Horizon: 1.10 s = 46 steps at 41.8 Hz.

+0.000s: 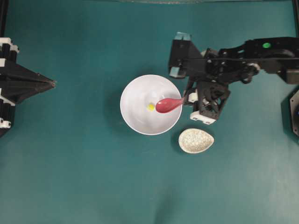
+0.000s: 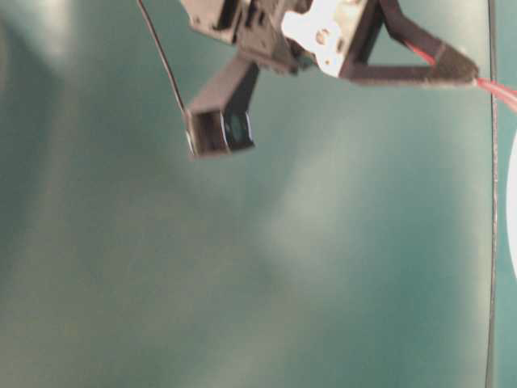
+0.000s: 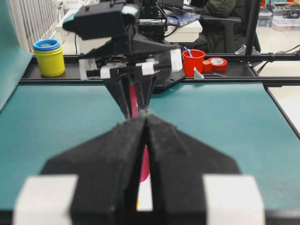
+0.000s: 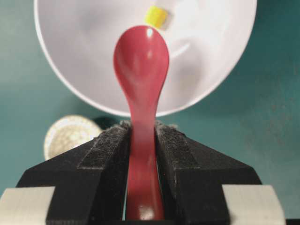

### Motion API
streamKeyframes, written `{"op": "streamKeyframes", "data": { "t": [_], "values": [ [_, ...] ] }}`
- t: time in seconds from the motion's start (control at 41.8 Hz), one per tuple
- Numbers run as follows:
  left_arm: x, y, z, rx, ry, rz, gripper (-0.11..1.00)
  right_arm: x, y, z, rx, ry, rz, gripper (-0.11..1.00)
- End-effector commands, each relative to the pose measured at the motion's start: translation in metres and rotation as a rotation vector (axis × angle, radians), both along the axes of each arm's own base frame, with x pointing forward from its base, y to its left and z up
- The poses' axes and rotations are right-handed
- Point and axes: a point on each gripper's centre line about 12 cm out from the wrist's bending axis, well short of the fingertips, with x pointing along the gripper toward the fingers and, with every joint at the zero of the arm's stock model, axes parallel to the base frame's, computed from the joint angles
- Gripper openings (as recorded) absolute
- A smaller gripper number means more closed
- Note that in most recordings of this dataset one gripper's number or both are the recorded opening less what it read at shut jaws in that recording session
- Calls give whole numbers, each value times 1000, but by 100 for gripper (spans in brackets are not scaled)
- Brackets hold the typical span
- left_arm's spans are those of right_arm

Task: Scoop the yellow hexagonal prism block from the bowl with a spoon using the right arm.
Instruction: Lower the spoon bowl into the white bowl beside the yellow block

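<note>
The white bowl (image 1: 135,88) sits mid-table with the tiny yellow hexagonal block (image 1: 151,107) on its floor. My right gripper (image 1: 185,99) stands at the bowl's right rim, shut on the handle of the pinkish-red spoon (image 1: 166,105). The scoop hangs over the bowl just right of the block. In the right wrist view the gripper (image 4: 142,126) clamps the spoon (image 4: 140,61), whose tip lies just short of the block (image 4: 155,16) inside the bowl (image 4: 211,56). My left gripper (image 1: 52,84) is shut and empty at the far left, pointing at the bowl.
A small speckled beige dish (image 1: 196,140) lies just right of and in front of the bowl, beside my right gripper; it also shows in the right wrist view (image 4: 70,133). Cups and clutter stand beyond the table's far edge in the left wrist view.
</note>
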Motion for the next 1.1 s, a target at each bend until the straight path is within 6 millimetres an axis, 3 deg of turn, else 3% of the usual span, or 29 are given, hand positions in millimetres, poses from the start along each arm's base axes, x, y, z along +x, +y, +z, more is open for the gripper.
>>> {"op": "streamKeyframes", "data": {
  "t": [0.0, 0.694, 1.076],
  "values": [
    [2, 0, 10, 3, -25, -1, 0, 8, -3, 14, -13, -29, -3, 23],
    [2, 0, 10, 3, -26, -1, 0, 17, -4, -15, 7, 50, -36, 23],
    [2, 0, 10, 5, -25, -1, 0, 42, -2, -19, -6, -1, -30, 23]
  ]
}}
